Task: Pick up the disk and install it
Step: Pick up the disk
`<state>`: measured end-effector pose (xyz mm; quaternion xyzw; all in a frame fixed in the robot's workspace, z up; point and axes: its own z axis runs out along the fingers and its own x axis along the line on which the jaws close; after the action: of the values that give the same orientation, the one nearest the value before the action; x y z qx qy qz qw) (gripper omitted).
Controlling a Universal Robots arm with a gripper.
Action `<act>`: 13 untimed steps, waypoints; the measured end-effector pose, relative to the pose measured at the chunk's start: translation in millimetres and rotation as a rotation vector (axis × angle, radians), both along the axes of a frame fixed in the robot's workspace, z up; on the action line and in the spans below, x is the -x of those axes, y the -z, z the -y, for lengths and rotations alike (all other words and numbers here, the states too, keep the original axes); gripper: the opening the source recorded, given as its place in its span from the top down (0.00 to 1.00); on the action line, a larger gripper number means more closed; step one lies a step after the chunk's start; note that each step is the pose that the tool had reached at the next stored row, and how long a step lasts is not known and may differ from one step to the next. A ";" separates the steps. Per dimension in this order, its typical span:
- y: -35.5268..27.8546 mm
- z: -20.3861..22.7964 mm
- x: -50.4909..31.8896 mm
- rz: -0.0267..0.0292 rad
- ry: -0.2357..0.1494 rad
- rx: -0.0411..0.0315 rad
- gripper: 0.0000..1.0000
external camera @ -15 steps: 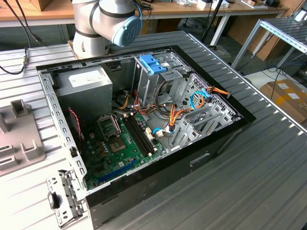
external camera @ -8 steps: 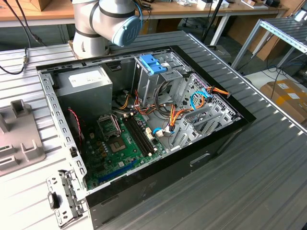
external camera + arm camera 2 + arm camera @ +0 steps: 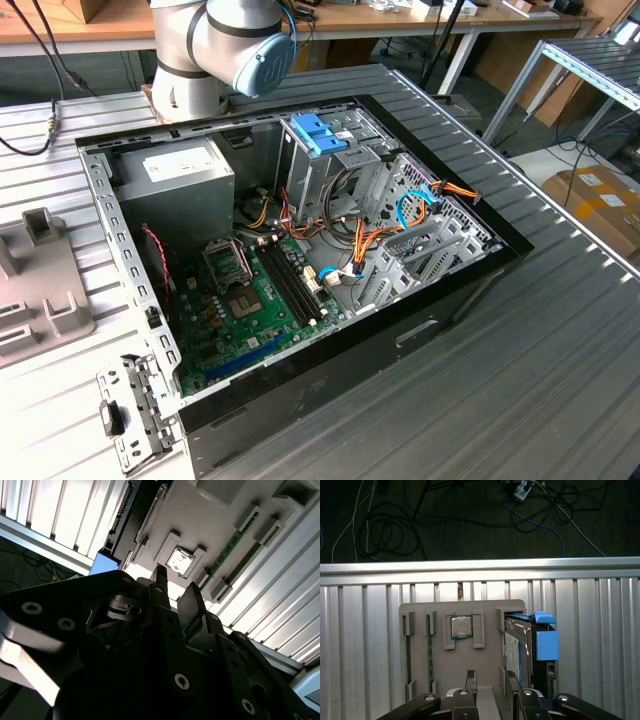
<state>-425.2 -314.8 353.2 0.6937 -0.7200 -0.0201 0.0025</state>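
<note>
While the gripper (image 3: 488,679) hangs above the grey parts fixture (image 3: 487,611), its two fingers (image 3: 471,682) stand apart with nothing between them; both wrist views show the gap bare. Just beyond the fingertips, the fixture carries a processor chip (image 3: 461,626) in a framed pocket and memory sticks (image 3: 430,652) in narrow slots.

The disk (image 3: 519,647) stands on edge in the fixture's end slot, beside the processor pocket, with its blue tab (image 3: 546,642) turned outward. This upright seating probably serves to present the two flat faces to the fingers. The disk is not yet gripped.

The fixture rests on a ribbed metal table (image 3: 600,630). In the exterior view, the computer case (image 3: 350,370) lies on its side on that table, cover off. Its drive cage (image 3: 430,240), toward the exterior view's right, therefore opens upward, presumably for access from above. No disk sits in the cage.
</note>
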 end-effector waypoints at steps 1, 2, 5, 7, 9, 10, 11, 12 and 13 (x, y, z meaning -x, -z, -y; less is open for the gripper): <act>0.0 -0.8 0.0 0.0000 0.000 0.0000 0.64; 0.0 -1.7 -0.1 -0.0001 0.000 0.0000 0.64; 0.1 -6.7 -0.1 -0.0001 0.000 0.0001 0.64; 0.1 -9.3 -0.1 -0.0002 0.000 0.0001 0.64; 0.2 -13.5 -0.1 -0.0001 0.000 0.0000 0.64; 0.3 -14.8 0.0 0.0000 0.000 0.0000 0.64; 0.3 -15.9 -0.1 -0.0001 0.000 0.0000 0.64; 0.3 -16.8 -0.1 -0.0001 0.000 0.0000 0.64; 0.3 -17.7 -0.1 -0.0001 0.000 0.0000 0.64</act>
<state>-425.1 -297.1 352.9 0.6937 -0.7200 -0.0202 0.0025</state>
